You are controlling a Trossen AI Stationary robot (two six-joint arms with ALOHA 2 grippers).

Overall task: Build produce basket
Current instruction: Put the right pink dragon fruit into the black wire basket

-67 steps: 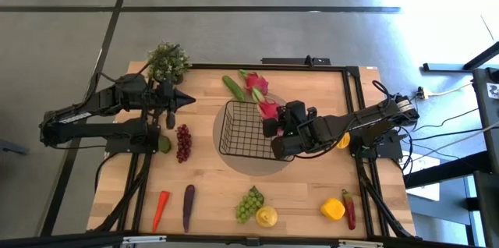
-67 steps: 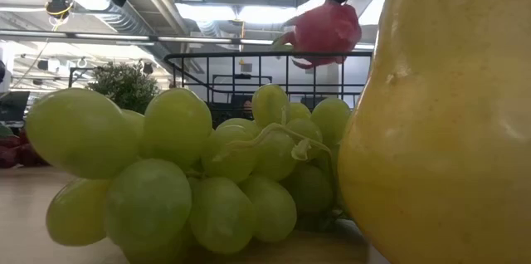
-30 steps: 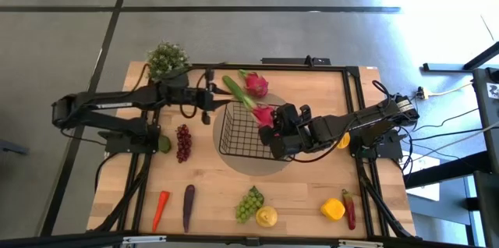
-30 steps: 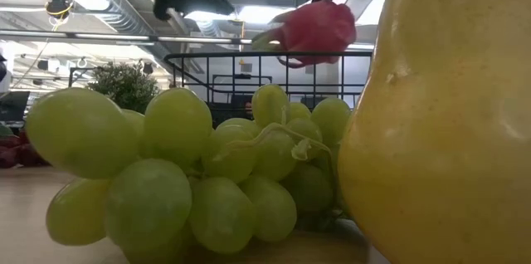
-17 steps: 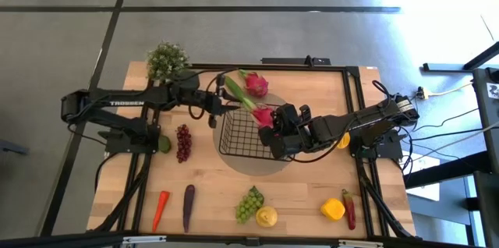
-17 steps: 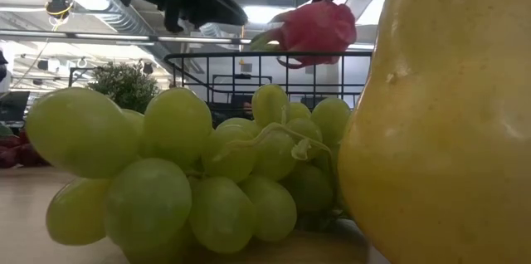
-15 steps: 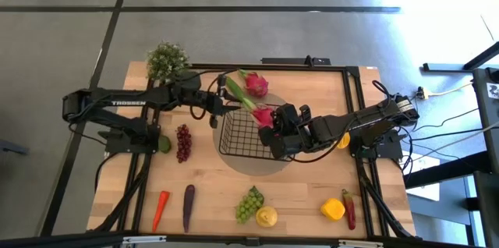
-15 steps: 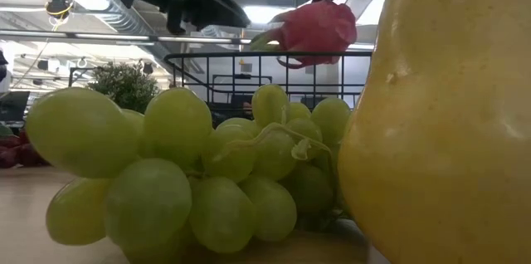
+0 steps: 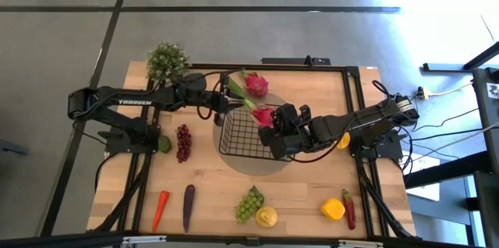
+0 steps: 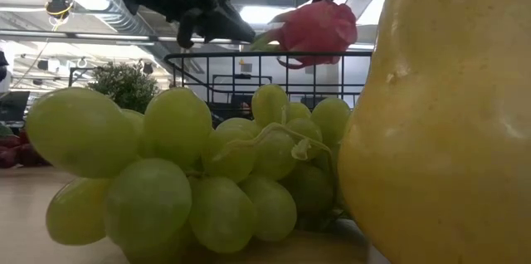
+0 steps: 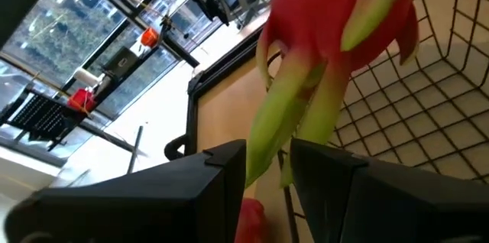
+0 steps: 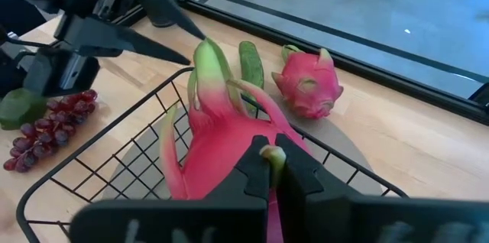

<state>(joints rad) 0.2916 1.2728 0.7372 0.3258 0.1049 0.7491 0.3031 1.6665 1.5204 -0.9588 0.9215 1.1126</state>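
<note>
Above the basket (image 9: 248, 132), the right gripper (image 9: 272, 127) is clenched on a pink dragon fruit (image 9: 263, 114) (green tips to the left). The left gripper (image 9: 228, 101), jaws parted around those tips, hovers at the basket's far rim.

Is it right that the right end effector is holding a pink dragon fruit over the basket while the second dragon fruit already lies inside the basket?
Not quite. The right end effector does hold a pink dragon fruit over the basket, but the second dragon fruit lies outside it, on the table beyond the far rim, next to the cucumber. The high view and right wrist view show this.
</note>
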